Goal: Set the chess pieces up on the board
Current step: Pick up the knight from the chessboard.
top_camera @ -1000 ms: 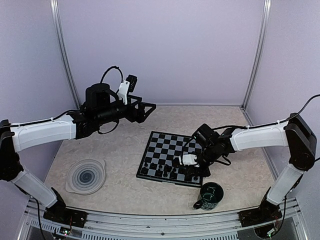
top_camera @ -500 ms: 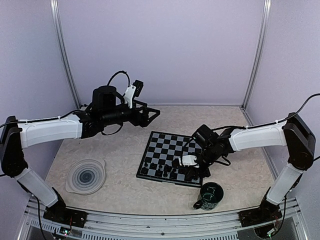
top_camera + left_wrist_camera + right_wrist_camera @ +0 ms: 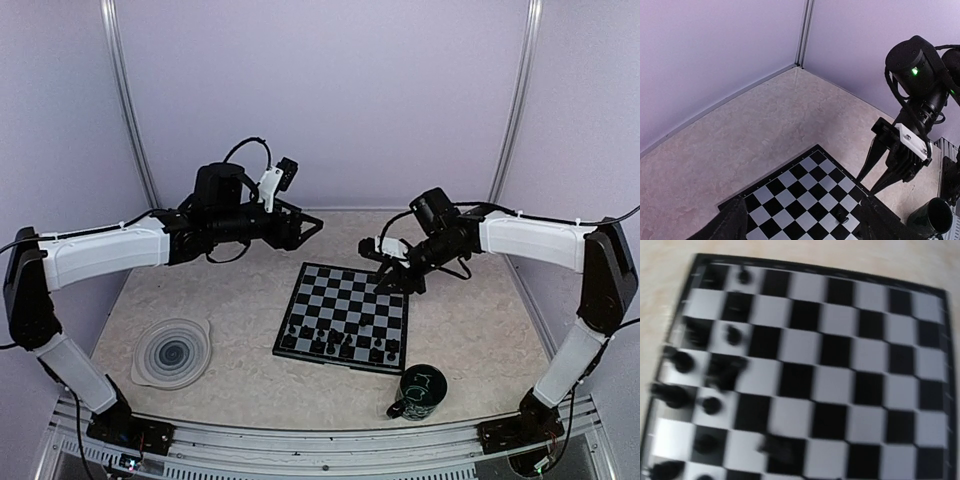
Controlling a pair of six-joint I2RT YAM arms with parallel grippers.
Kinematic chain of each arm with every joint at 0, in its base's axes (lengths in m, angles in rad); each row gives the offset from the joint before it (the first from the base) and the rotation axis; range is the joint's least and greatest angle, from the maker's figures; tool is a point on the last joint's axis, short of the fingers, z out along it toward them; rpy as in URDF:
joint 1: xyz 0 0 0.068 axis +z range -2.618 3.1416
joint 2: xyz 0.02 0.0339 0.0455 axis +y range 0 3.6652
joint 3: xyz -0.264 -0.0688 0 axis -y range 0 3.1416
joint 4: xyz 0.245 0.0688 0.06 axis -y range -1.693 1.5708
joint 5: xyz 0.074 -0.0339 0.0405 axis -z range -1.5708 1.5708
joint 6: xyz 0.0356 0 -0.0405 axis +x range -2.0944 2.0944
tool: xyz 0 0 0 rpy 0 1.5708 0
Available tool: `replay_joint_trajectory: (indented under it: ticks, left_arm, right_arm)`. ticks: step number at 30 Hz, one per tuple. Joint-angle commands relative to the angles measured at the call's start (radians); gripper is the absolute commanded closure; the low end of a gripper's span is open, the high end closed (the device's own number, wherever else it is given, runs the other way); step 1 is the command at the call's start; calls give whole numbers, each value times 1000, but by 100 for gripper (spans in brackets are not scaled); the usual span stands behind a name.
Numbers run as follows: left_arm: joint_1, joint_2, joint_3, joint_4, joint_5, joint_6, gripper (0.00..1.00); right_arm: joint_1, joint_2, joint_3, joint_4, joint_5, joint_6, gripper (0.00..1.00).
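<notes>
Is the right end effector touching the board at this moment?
Apart. The right wrist view looks down on the board from well above, and the top view shows the right end effector hanging above its far edge.

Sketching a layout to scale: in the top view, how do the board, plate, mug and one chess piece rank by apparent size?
1. board
2. plate
3. mug
4. chess piece, clearly the smallest
</notes>
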Motion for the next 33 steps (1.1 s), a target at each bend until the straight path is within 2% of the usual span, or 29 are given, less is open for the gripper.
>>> replay_joint_trajectory:
  ticks: [1, 4, 10, 15, 22, 33]
  left_arm:
    - [-36, 122, 171, -272, -69, 36, 33]
    - [-78, 236, 295, -430, -104, 12, 41]
    - [-163, 395, 458, -607, -195, -61, 42]
    - [-208, 509, 581, -741, -165, -125, 43]
    - [-258, 612, 663, -803, -150, -167, 45]
    - [-273, 738, 783, -875, -167, -150, 45]
  right_arm:
    - [-104, 16, 13, 19, -63, 65, 70]
    - [-177, -12, -31, 113, -17, 141, 69]
    - [-236, -46, -99, 192, 108, 175, 69]
    - [-247, -65, -110, 222, 155, 183, 68]
    - [-246, -53, -118, 224, 143, 167, 68]
    - [-247, -50, -127, 221, 138, 147, 67]
